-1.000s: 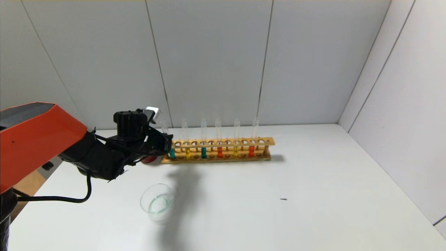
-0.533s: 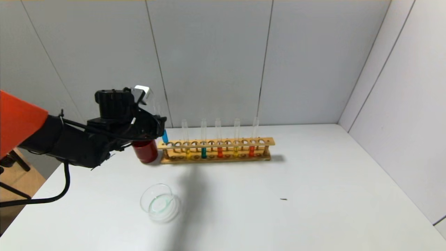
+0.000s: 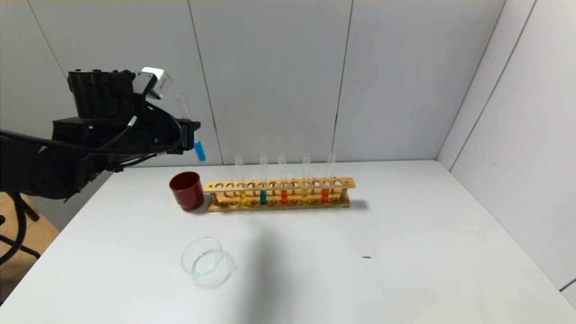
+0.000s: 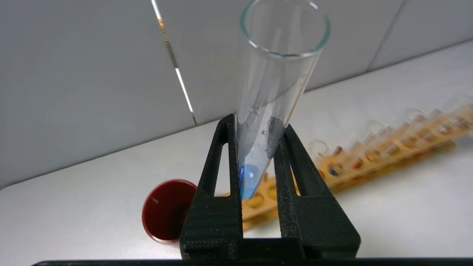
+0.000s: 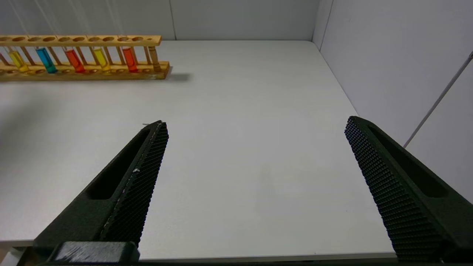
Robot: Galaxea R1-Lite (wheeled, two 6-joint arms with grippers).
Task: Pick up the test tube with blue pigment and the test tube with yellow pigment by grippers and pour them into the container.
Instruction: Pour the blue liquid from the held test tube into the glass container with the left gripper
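above the red cup [image 3: 186, 191], blue test tube [image 3: 191, 130] tilted, mouth uppermost

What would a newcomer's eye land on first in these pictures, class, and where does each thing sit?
First, the left hand, raised high above the table's left rear, shut on the test tube with blue pigment. Next, the wooden rack at the back, holding five tubes of yellow, teal and orange-red liquid, with a dark red cup at its left end. Nearer the front lies the clear glass container.

Blue-pigment test tube [image 3: 192, 135] tilted, aloft
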